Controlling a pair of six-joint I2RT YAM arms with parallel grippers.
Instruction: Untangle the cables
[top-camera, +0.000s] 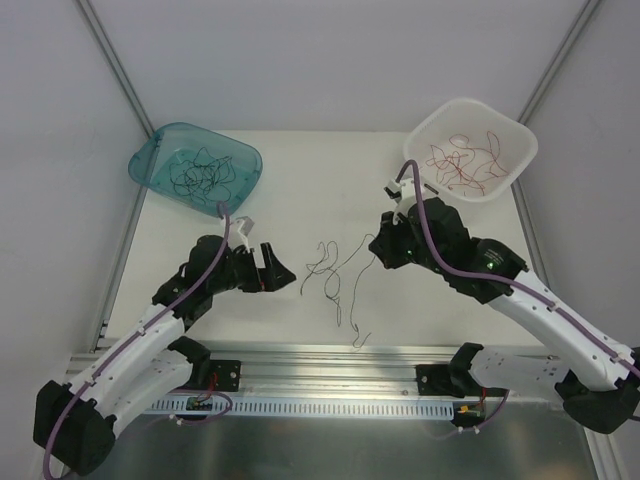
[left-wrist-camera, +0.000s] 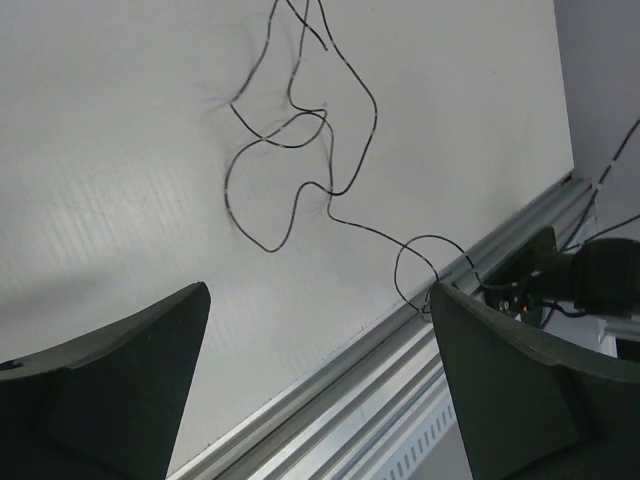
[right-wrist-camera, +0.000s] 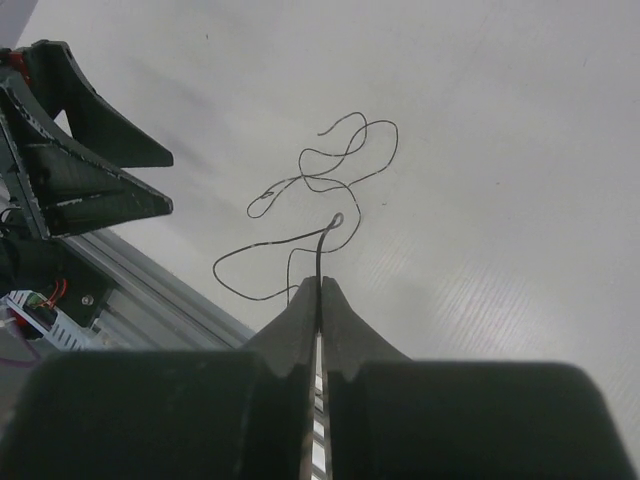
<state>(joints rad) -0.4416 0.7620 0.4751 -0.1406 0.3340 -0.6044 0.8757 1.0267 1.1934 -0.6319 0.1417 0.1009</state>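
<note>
**Right jaws pinch a black cable, left jaws stand open**

Right jaws, filling the foreground of their own wrist view, are pressed together with no gap. A black cable (right-wrist-camera: 320, 247) runs straight out of their tips, so they appear to grip it partway along. That cable leads into the tangle (top-camera: 333, 272), a loose knot of a few thin black cables. It lies on the desk (top-camera: 300, 185) between the two arms, near the front edge. Left jaws are spread wide with nothing between them, and they hang just beside the tangle without touching it. At the back left a teal bin (top-camera: 150, 166) holds black cables, and at the back right a white bin (top-camera: 524, 146) holds red ones.

Judging by this, the step in hand is pulling one black cable free of the knot, with most of the sorting by colour done. Next, the left jaws likely need to come down on a different cable, close to a crossing. They would hold it to the desk while the right jaws draw theirs away slowly. Wire this thin probably slips easily, so the pinch must land squarely. Once free, the cable belongs in the teal bin
</note>
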